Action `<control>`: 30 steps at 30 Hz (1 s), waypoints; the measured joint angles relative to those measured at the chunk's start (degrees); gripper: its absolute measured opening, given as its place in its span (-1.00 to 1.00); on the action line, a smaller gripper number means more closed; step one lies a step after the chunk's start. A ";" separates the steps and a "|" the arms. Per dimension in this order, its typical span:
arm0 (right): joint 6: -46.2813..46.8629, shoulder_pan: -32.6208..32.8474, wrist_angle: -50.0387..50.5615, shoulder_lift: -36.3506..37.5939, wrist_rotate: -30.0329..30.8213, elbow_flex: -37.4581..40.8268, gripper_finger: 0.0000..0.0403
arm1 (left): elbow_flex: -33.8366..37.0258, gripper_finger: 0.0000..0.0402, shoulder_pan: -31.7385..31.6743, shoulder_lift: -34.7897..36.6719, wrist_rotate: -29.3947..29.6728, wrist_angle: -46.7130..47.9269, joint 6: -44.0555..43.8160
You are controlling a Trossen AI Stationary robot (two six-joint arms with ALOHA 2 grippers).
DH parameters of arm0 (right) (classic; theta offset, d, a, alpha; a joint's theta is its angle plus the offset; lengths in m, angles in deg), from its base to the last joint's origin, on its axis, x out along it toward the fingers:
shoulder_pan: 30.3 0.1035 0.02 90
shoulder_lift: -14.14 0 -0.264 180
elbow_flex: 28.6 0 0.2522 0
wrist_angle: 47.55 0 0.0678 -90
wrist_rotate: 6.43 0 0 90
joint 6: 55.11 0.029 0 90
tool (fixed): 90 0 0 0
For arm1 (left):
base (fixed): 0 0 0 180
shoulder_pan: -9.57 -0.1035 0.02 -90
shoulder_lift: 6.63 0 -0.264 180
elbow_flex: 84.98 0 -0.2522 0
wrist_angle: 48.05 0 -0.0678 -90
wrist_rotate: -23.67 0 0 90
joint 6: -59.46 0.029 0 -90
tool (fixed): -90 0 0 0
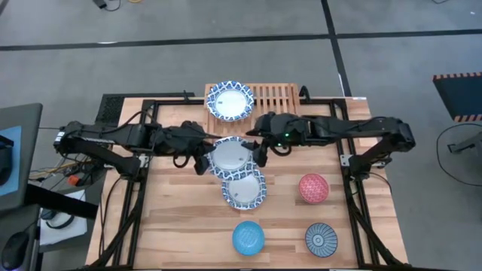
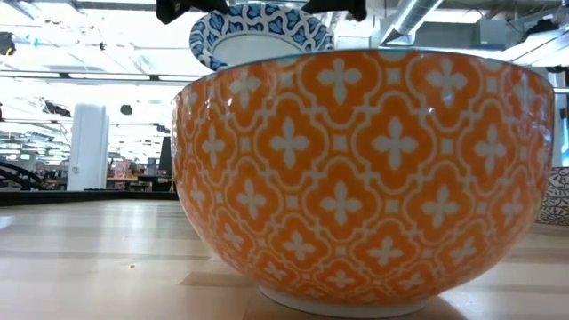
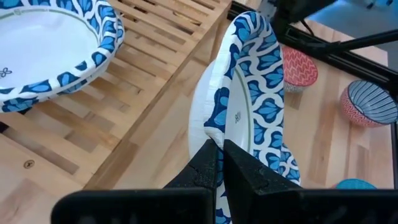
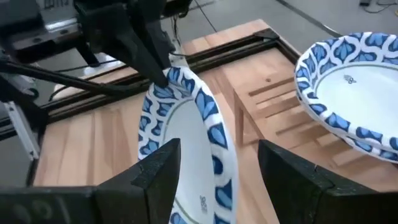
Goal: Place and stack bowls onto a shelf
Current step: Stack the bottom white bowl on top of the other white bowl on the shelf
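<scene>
A white bowl with a blue patterned rim (image 1: pixel 230 156) is lifted between my two grippers, just near of the slatted wooden shelf (image 1: pixel 277 96). My left gripper (image 1: pixel 205 156) is shut on the rim's left side. My right gripper (image 4: pixel 217 171) is open at the opposite side, one finger over the bowl's inside and one outside the rim, touching nothing that I can see. Another white bowl (image 1: pixel 230 101) rests base-down on the shelf's left half. In the low view the held bowl (image 2: pixel 260 34) shows above an orange patterned bowl (image 2: pixel 364 178). My left gripper pinches the held bowl's blue patterned rim (image 3: pixel 219 127) between its two fingers (image 3: pixel 205 168), one inside the bowl and one outside. It comes slanting down from the table's left. The bowl is lifted clear of the table and overlaps the white bowl below it.
A white blue-rimmed bowl (image 1: pixel 244 189) sits on the table just near of the held one. A red bowl (image 1: pixel 313 187), a bright blue bowl (image 1: pixel 248 238) and a dark-blue radial bowl (image 1: pixel 321 239) stand farther toward the near edge. The shelf's right half (image 1: pixel 282 96) shows bare slats.
</scene>
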 joint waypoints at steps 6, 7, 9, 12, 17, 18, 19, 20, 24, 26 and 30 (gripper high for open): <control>-0.33 -0.86 2.08 -1.94 -0.30 0.02 0.19 | 0.00 -1.00 -0.06 0.03 -0.01 -2.15 1.39; -0.31 -0.89 2.40 -1.94 -0.28 0.02 0.18 | 0.00 -1.00 -0.06 0.04 -0.18 -2.33 1.44; -0.31 -1.23 2.39 -1.77 -0.28 -0.02 0.13 | 0.00 -1.00 -0.06 0.06 -0.48 -2.49 1.46; -0.29 -2.05 2.65 -1.73 -1.20 -0.03 -0.07 | 0.00 -1.00 -0.06 0.06 -0.48 -2.48 1.46; -0.30 -4.62 2.61 -1.72 -8.33 -0.02 -0.61 | 0.02 -1.00 -1.00 0.05 -0.45 -3.43 0.99; -0.31 -5.12 2.74 -1.87 -9.47 -0.02 -0.72 | 0.04 -1.00 -1.30 0.05 -0.57 -3.75 0.96; -0.31 -5.50 2.75 -2.35 -10.00 -0.02 -0.82 | 0.06 -1.00 -1.55 0.07 -1.39 -4.13 0.98; -0.29 -5.96 2.44 -2.64 -10.48 -0.03 -0.89 | 0.09 -0.99 -1.80 0.07 -1.74 -4.47 0.95; 1.24 -8.59 0.92 -2.82 -13.46 -0.02 -0.87 | -1.20 -0.89 -2.67 0.07 -1.22 -2.56 -0.25; 2.87 -10.35 -0.67 -2.83 -14.20 -0.02 -0.83 | -3.60 -0.80 -3.00 0.09 0.33 1.26 -0.21; 5.77 -15.40 -4.88 -2.76 -16.35 -0.02 -0.88 | -9.72 -0.56 -3.18 0.07 5.50 12.31 -1.38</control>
